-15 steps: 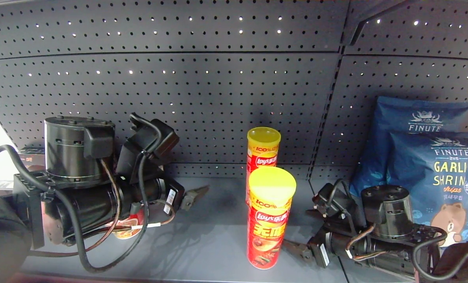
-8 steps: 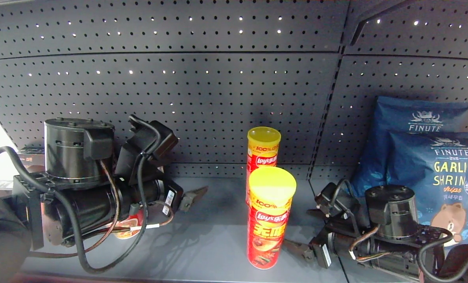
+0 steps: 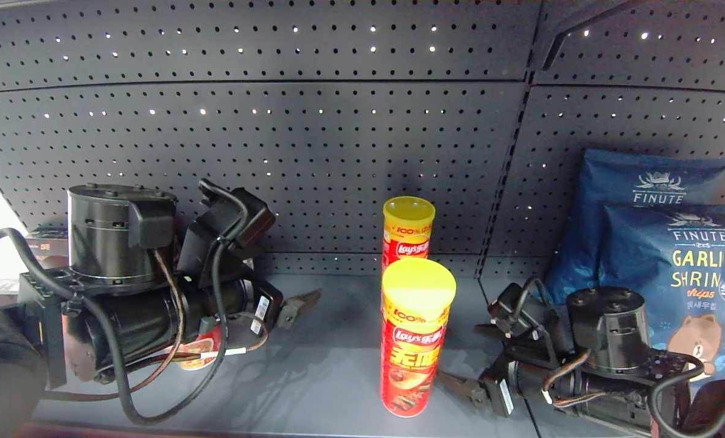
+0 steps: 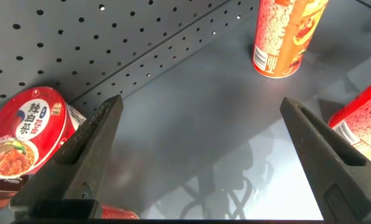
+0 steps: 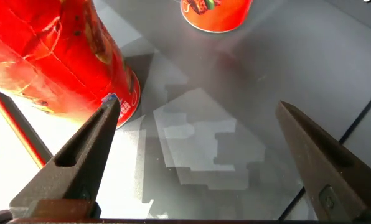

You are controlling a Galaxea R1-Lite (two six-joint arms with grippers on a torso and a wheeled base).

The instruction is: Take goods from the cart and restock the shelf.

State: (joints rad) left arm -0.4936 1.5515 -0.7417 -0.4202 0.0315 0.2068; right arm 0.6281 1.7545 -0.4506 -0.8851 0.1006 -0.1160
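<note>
At the far left a red noodle cup (image 3: 193,358) sits on the shelf (image 3: 313,371). The left arm covers most of it, so I cannot tell how it rests. The left gripper (image 4: 201,104) hangs low over bare shelf, pointing toward the middle, its jaws spread wide and holding nothing.

In the middle stand two chip cans, both upright with the long axis vertical. The rear can (image 3: 407,234) is close to the pegboard back. The front can (image 3: 416,344) is near the shelf's front edge and hides the rear can's lower half.

The right gripper (image 5: 198,107) lies low on the shelf with its tip just beside the front can's base, jaws also spread and empty. The can stands to the robot's left of those jaws, outside the gap rather than between them. The right arm is much the nearer of the two; the left jaws are well apart from both cans.

With both cans already on the shelf, the next item probably has to come from the cart. The right arm should draw back without brushing the tall, easily tipped front can.

At the far right, blue snack bags (image 3: 672,261) lean against the back, partly hidden behind the right arm.
</note>
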